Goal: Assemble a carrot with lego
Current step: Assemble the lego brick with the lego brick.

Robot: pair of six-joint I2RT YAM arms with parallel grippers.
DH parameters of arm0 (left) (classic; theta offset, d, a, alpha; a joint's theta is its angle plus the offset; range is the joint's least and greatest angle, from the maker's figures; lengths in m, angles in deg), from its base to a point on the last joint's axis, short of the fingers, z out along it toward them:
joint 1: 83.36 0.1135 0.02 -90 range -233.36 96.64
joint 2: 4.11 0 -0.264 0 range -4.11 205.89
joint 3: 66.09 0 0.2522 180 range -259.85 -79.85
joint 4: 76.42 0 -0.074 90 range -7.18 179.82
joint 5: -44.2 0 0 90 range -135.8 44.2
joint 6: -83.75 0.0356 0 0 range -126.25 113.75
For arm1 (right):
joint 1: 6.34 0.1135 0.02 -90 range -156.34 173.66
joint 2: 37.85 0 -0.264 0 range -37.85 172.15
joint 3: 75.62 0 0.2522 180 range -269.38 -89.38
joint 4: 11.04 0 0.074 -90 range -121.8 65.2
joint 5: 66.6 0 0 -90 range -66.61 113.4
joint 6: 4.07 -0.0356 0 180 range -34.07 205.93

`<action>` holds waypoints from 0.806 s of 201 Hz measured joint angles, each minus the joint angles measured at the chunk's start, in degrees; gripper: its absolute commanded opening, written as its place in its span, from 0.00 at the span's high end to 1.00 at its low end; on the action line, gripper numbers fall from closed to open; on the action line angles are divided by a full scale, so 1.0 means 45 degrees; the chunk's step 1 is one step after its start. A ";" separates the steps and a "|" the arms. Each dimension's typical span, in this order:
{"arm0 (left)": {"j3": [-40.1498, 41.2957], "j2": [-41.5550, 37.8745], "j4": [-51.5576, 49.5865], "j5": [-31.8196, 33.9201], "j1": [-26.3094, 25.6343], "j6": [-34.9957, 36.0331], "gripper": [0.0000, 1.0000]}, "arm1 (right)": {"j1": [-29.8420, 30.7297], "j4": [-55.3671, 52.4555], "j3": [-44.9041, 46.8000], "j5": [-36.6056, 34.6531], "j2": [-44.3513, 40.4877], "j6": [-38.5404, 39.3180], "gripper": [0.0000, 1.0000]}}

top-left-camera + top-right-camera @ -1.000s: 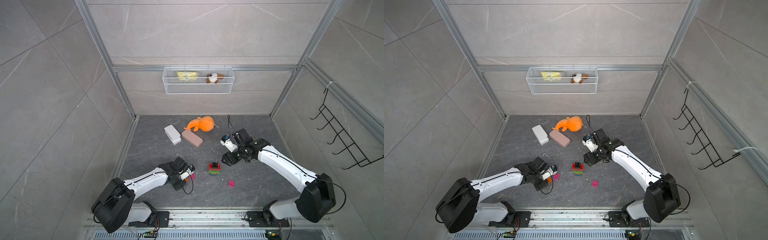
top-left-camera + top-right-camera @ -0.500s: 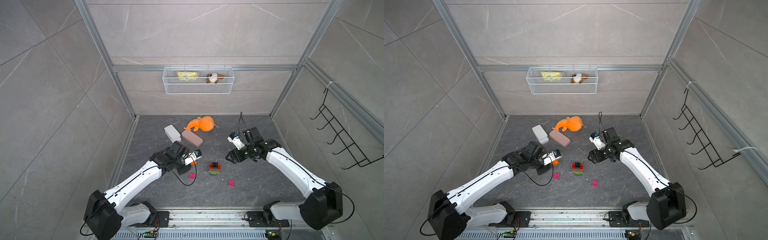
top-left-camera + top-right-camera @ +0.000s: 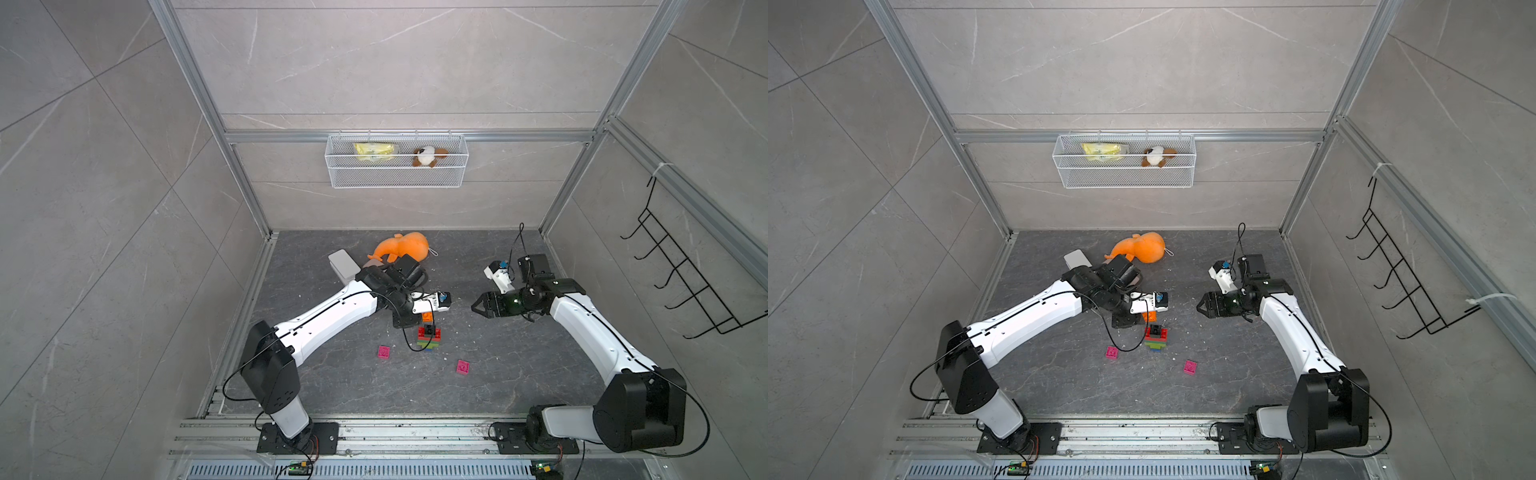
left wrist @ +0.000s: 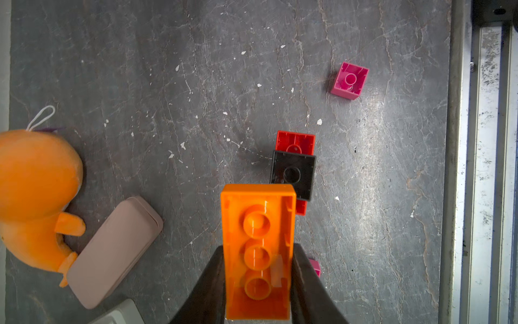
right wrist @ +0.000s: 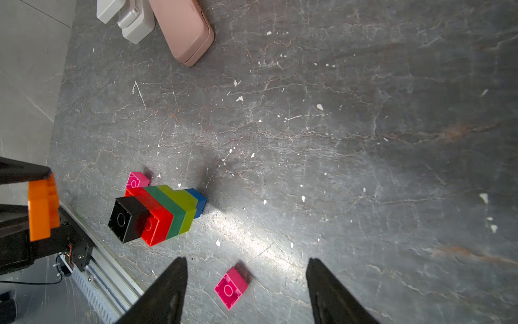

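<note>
The left gripper [image 4: 258,248] has swung in from the near left, jaws clamping the orange brick [image 5: 42,207] just beyond the carrot [image 5: 157,213] at mid-floor. The right gripper [image 5: 246,260] gapes empty. Probably light, rigid, slick: hold flat sides.

Top views: mounted high at front, tilted down, far off, whole cell in frame. Left wrist: close, looking straight down past orange brick [image 4: 258,252] onto brick stack [image 4: 293,174]. Right wrist: close, oblique across floor. Shared btwn wrist cams: stack, pink case [image 4: 112,252].
</note>
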 measured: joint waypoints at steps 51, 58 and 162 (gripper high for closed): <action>-0.1428 0.1593 -0.0962 0.0015 -0.0495 0.0214 0.89 | -0.0005 0.0000 0.0073 -0.0015 -0.0024 0.0000 0.30; -0.1525 0.1729 -0.1049 0.0015 -0.0559 0.0214 0.89 | -0.0005 0.0010 0.0117 -0.0029 -0.0058 0.0000 0.30; -0.1768 0.2050 -0.1758 0.0068 -0.0806 0.0180 0.88 | -0.0005 0.0015 0.0491 -0.0301 -0.0826 -0.0058 0.30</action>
